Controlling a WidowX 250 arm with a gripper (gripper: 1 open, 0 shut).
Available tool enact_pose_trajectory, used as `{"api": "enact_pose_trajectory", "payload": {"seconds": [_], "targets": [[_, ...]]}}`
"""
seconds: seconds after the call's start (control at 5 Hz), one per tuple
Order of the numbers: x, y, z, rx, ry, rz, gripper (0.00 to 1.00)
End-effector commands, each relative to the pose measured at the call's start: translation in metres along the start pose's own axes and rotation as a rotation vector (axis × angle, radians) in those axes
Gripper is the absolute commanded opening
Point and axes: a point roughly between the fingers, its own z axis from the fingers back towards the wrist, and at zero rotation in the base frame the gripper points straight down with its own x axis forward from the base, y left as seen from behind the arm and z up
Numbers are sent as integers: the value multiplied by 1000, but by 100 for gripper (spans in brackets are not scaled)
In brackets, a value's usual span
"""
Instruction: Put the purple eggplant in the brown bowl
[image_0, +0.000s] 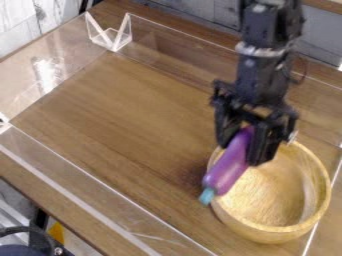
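Observation:
My gripper (253, 143) hangs from the black arm and points steeply down over the far-left rim of the brown bowl (310, 215). It is shut on the purple eggplant (229, 167), gripping its upper end. The eggplant hangs tilted, with its teal stem cap (206, 195) lowest, just above the bowl's left rim and the tabletop. The bowl is a wide light-brown wooden one at the table's near-right corner, and nothing lies inside it.
The wooden table (120, 110) is ringed by a low clear plastic wall (94, 205). A clear plastic stand (110, 30) sits at the far left. The table's near edge crosses the lower-left corner of the picture.

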Motion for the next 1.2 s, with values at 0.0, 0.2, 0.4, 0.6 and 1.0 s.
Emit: {"api": "enact_pose_trajectory", "payload": {"seconds": [0.0,0.2,0.4,0.6,1.0], "targets": [[19,0,18,31,-38,-80,0],[31,5,6,47,-45,-113,0],[28,-2,2,39,-63,-55,0],[26,-13,-7,30,-77,-1,0],[26,-26,-19,22,-81,59,0]]}}
